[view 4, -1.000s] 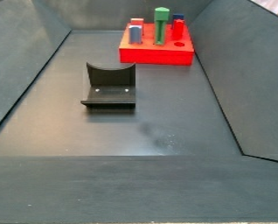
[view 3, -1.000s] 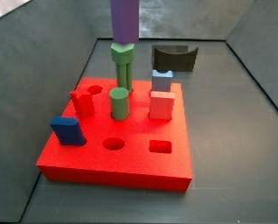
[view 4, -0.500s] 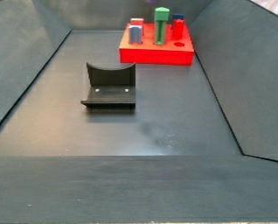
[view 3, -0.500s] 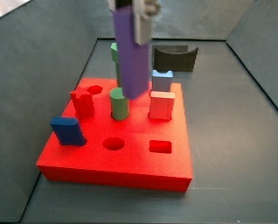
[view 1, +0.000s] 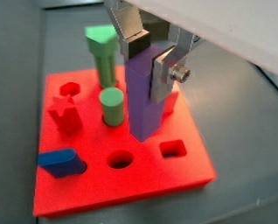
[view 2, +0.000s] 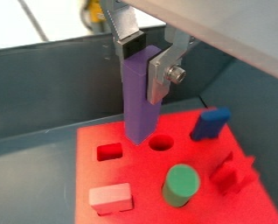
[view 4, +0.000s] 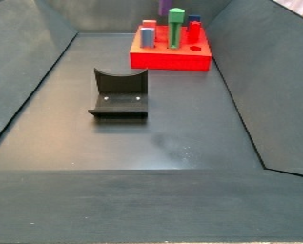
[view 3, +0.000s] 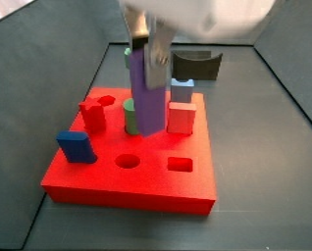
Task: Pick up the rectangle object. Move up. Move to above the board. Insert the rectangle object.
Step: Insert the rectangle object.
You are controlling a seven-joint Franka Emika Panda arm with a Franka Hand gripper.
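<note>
My gripper (view 3: 144, 51) is shut on the upper end of the rectangle object (view 3: 145, 96), a long purple bar that hangs upright over the middle of the red board (view 3: 126, 181). In both wrist views the gripper (view 1: 146, 58) (view 2: 144, 58) clamps the bar (view 1: 144, 101) (view 2: 138, 101) between silver fingers (view 1: 165, 74). The bar's lower end is still well above the board's top (view 2: 211, 210), between a square hole (view 2: 110, 152) and a round hole (view 2: 162, 143). The square hole also shows in a wrist view (view 1: 173, 150). The bar does not touch the board.
On the board stand a tall green peg (view 1: 100, 52), a round green peg (view 3: 132, 118), a dark-blue block (view 3: 77, 147), a red block (view 3: 93, 113) and a pink block (view 3: 182, 119). The dark fixture (view 4: 120, 93) stands on the grey floor, apart from the board (view 4: 171, 57).
The gripper has come down with the purple bar and shifted towards the board's middle. The bar's lower end is still well above the board's top.
</note>
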